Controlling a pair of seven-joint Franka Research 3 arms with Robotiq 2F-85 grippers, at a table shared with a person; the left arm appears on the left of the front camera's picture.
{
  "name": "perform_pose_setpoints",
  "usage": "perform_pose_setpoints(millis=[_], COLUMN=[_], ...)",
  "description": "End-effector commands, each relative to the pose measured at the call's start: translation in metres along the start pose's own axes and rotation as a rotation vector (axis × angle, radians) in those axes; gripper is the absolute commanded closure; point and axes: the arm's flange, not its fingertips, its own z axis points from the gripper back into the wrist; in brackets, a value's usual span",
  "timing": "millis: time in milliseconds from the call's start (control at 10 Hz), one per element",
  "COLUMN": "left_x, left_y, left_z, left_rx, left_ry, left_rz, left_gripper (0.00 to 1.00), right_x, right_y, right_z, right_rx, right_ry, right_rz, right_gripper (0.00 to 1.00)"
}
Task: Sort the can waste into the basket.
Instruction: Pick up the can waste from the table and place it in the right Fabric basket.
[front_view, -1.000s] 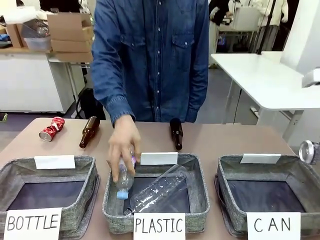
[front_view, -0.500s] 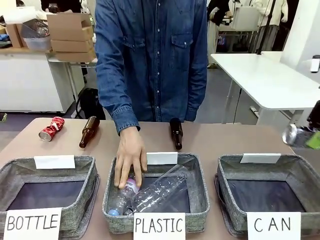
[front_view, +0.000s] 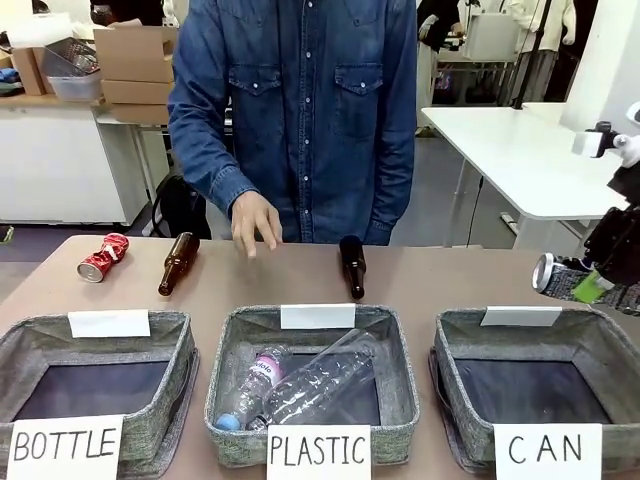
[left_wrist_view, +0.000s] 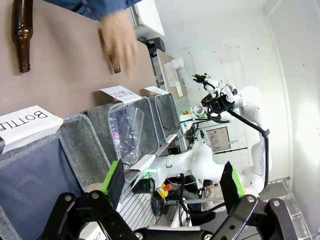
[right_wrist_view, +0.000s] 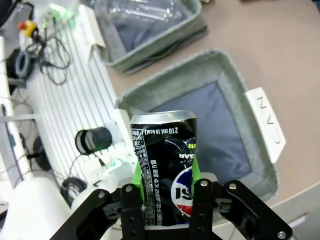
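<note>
Basket-front signs L-R: BOTTLE sign, PLASTIC sign, CAN sign; black can: "210 ml".

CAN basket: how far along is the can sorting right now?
Done: nothing lies in the grey woven basket signed CAN yet. In hand: the right hand grips the crushed black metal can above that basket. Left: release it, then fetch the red metal can lying far left on the brown table. The left hand is open, holding nothing.
</note>
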Motion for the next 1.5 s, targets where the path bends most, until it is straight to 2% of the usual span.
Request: perform_pose_setpoints(millis=[0, 100, 200, 500, 600, 700, 800, 900, 1000, 1100, 1200, 1300, 1400], left_x=[-0.001, -0.001, -0.001, -0.001, -0.001, -0.001, -0.001, -0.001, -0.001, -0.001, -0.001, -0.001, -0.001], left_y=[-0.002, -0.002, -0.002, -0.002, -0.002, -0.002, -0.002, -0.002, -0.002, -0.002, -0.002, -0.002, -0.002], left_z=[0.0, 0.0, 0.0, 0.0, 0.0, 0.0, 0.0, 0.0, 0.0, 0.0, 0.0, 0.0, 0.0], left_rx=[-0.013, -0.013, -0.013, -0.013, -0.013, -0.013, -0.013, -0.013, -0.013, -0.013, -0.013, -0.013, -0.013], left_ry=[-0.001, -0.001, -0.001, -0.001, -0.001, -0.001, -0.001, -0.001, -0.001, -0.001, -0.001, -0.001, -0.001], left_rz=[-0.018, -0.018, -0.018, -0.018, -0.018, -0.018, -0.018, -0.018, -0.018, -0.018, -0.018, -0.018, -0.018], left_gripper=[0.0, 0.0, 0.0, 0.0, 0.0, 0.0, 0.0, 0.0, 0.0, 0.0, 0.0, 0.0, 0.0], right_x=[0.0, 0.0, 0.0, 0.0, 0.0, 0.0, 0.002, 0.008, 0.017, 0.026, 0.029, 0.03, 0.033], right_y=[0.0, -0.002, -0.002, -0.003, -0.003, -0.003, -0.004, -0.01, -0.019, -0.036, -0.058, -0.071, -0.077], right_z=[0.0, -0.001, -0.001, -0.001, -0.001, 0.0, 0.005, 0.017, 0.028, 0.035, 0.05, 0.049, 0.044], right_rx=[-0.011, -0.021, -0.019, -0.018, -0.012, 0.013, 0.091, 0.201, 0.463, 0.746, 0.847, 0.903, 0.886], right_ry=[0.028, 0.024, 0.023, 0.012, -0.003, -0.057, -0.183, -0.454, -0.713, -0.958, -1.182, -1.298, -1.332], right_rz=[-0.004, -0.01, -0.013, -0.023, -0.028, -0.049, -0.112, -0.375, -0.696, -0.923, -1.062, -1.193, -1.261], right_gripper=[0.06, 0.06, 0.0, 0.0, 0.0, 0.0, 0.0, 0.0, 0.0, 0.0, 0.0, 0.0, 0.0])
